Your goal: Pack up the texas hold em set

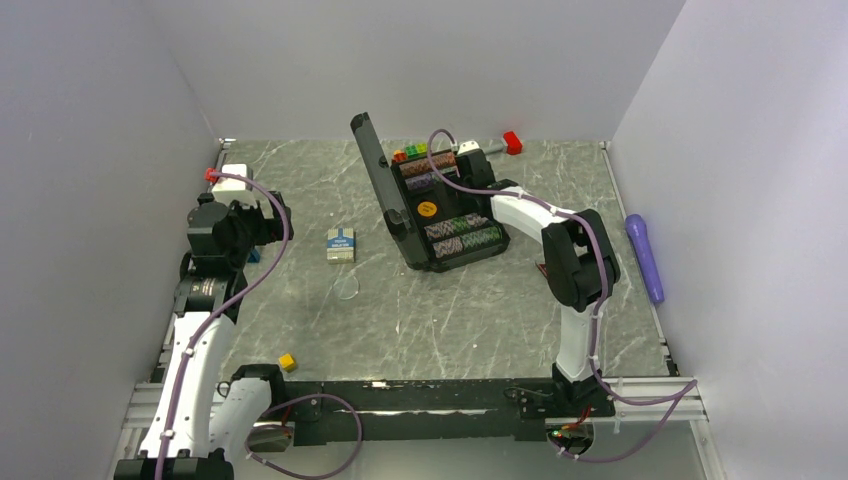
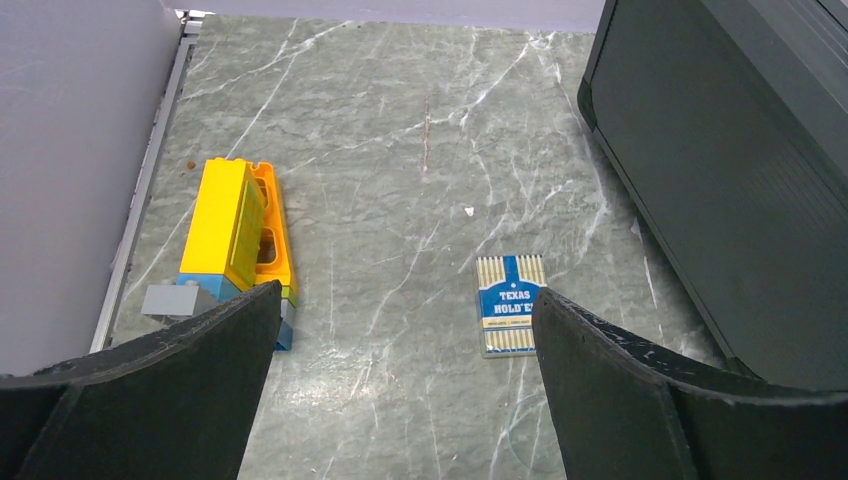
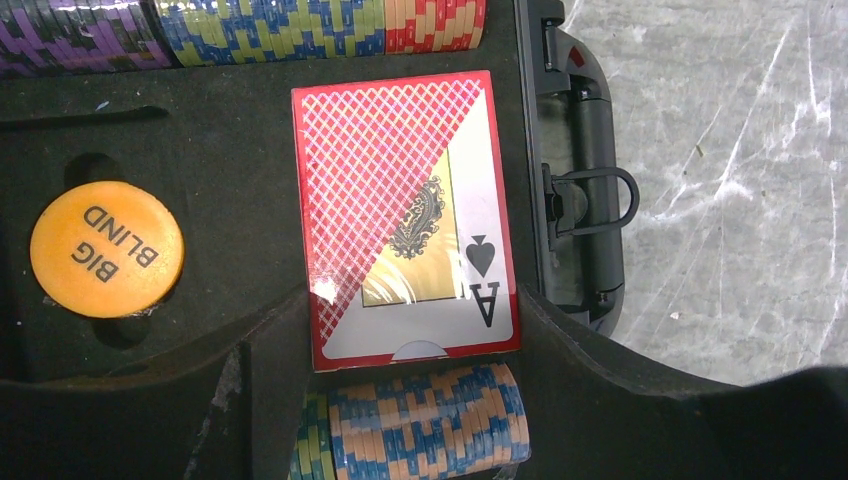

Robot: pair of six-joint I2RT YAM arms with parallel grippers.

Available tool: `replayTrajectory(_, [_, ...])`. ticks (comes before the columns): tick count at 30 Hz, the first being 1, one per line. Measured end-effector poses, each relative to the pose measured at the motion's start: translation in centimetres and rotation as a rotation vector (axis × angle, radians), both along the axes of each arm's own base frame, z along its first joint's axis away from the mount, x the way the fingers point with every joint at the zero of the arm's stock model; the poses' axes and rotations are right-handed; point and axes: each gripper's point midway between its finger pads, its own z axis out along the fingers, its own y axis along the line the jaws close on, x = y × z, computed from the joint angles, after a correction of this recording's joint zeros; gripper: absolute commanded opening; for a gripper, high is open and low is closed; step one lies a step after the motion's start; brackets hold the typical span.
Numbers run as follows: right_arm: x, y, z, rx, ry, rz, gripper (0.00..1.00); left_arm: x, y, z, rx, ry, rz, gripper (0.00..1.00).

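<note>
Red-backed deck (image 3: 405, 215) seated in case (image 3: 200, 130)
Film-wrapped, light, stiff, likely slippery; right end effector (image 3: 408, 310) pinches its long edges; left end effector (image 2: 405, 300) spread, empty, high to the left of blue deck (image 2: 511, 318).

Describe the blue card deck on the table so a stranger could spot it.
Find the open black case near the middle of the marble table. Left of its raised lid, lying flat on the stone, is the card deck. It is a small blue-and-white box printed Texas Hold'em, unlike the red-backed deck inside the case.
</note>
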Motion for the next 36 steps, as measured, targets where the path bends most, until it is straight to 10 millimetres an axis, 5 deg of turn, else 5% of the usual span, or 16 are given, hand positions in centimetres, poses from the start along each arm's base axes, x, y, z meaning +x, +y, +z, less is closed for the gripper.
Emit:
replayTrajectory(3, [0.0,0.0,0.0,0.007,0.003,0.0,0.46,0.1,0.0,-0.1,0.0,0.005,0.0,0.99])
replayTrajectory(8, [0.0,0.0,-0.1,0.019,0.009,0.006,0.79,0.1,0.0,-0.1,0.0,0.005,0.0,0.99])
replayTrajectory(14, [0.4,-0.4,0.3,0.01,-0.002,0.011,0.91,0.1,0.0,-0.1,-0.001,0.005,0.0,0.99])
replayTrajectory(18, [0.5,-0.6,0.6,0.006,-0.009,0.013,0.87,0.1,0.0,-0.2,-0.001,0.008,0.0,0.99])
replayTrajectory(26, [0.2,-0.4,3.4,0.053,-0.056,0.022,0.56,0.2,0.0,-0.3,-0.001,0.011,0.0,0.99])
replayTrajectory(31, [-0.1,-0.8,5.0,0.094,-0.088,0.005,0.49,0.2,0.0,-0.3,-0.001,0.011,0.0,0.99])
replayTrajectory(36, [-0.6,-1.0,4.2,0.145,-0.053,-0.004,0.52,0.2,0.0,-0.3,0.0,0.011,0.0,0.99])
